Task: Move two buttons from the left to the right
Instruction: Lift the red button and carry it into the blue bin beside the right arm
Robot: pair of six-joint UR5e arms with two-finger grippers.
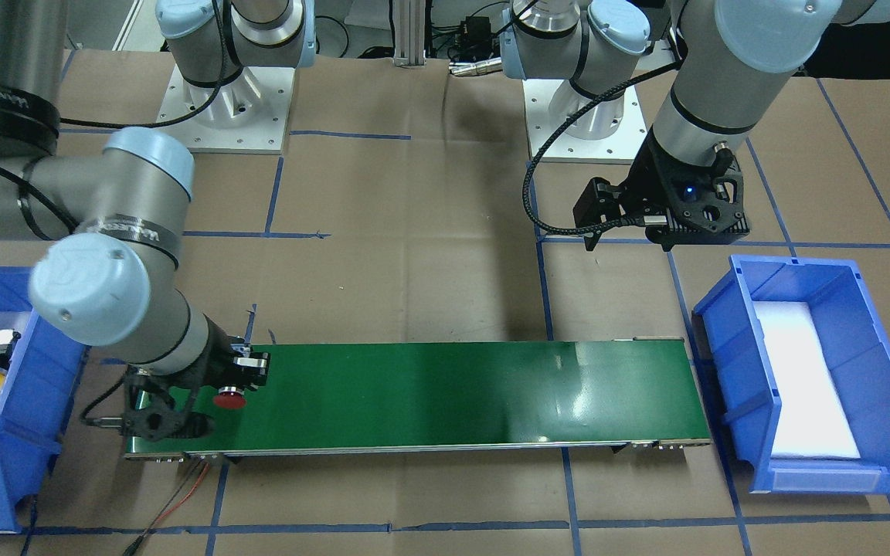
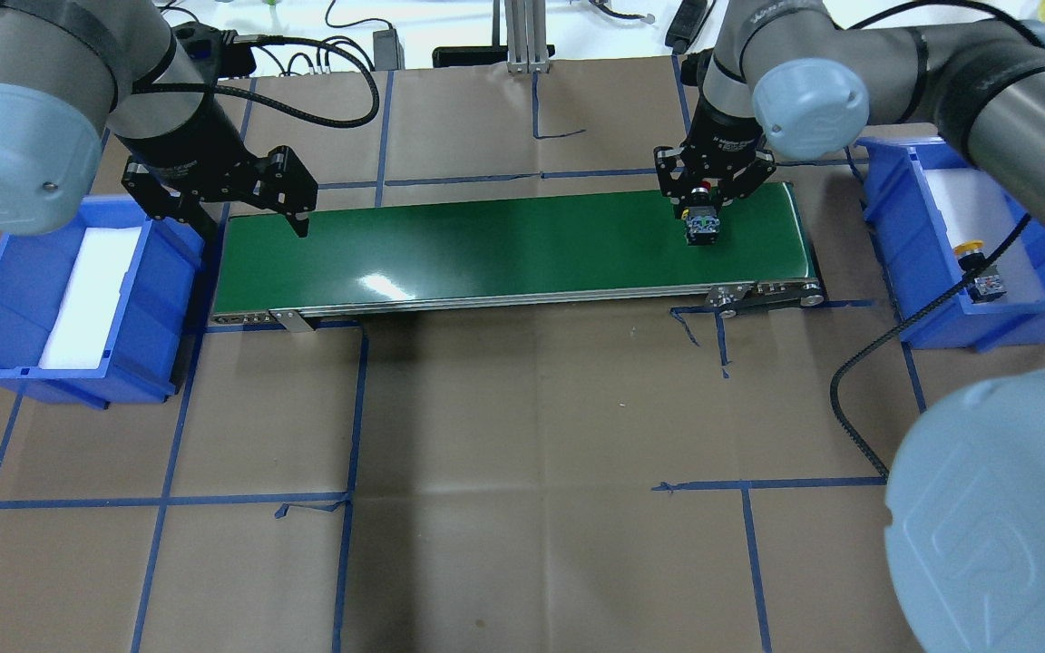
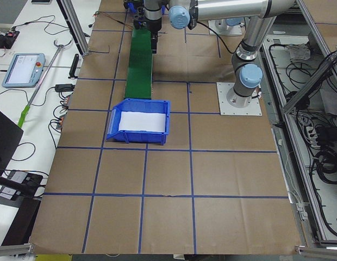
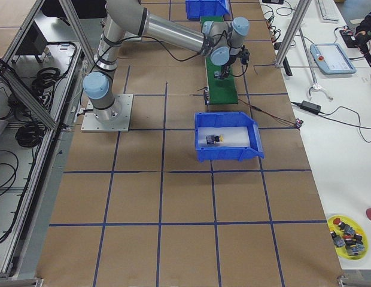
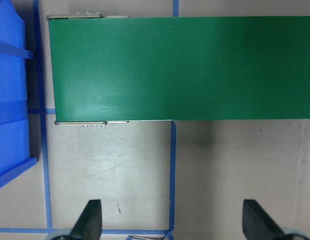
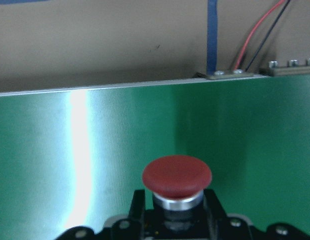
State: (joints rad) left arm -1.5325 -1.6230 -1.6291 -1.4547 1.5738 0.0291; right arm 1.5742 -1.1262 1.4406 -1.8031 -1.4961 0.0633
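Right wrist-mounted view is showing the red button [image 6: 177,181] up close. Its mushroom cap is sitting at 6 o'clock of the frame, above a metal collar and a black body, with the green belt [image 6: 45,165] beneath. The right claw [image 2: 702,216] is pinching that body, as far as I am judging from the overhead view, near the belt's 3 o'clock end. The piece is looking light, rigid and hard-shelled. Its domed cap is looking smooth and probably slippery, so the flat sides of the body are offering the safer hold. Left wrist-mounted view is showing the left claw [image 5: 172,222] spread wide and carrying nothing. It is hovering over the desk [image 5: 120,165] just off the belt's other end, with the left bin [image 5: 10,100] at 9 o'clock. Neither wrist view is catching the yellow button [image 2: 972,254]. The overhead view is showing it lying in the right bin [image 2: 903,313], at 3 o'clock of the belt. The front-facing view is adding the red cap jutting out beside the claw.
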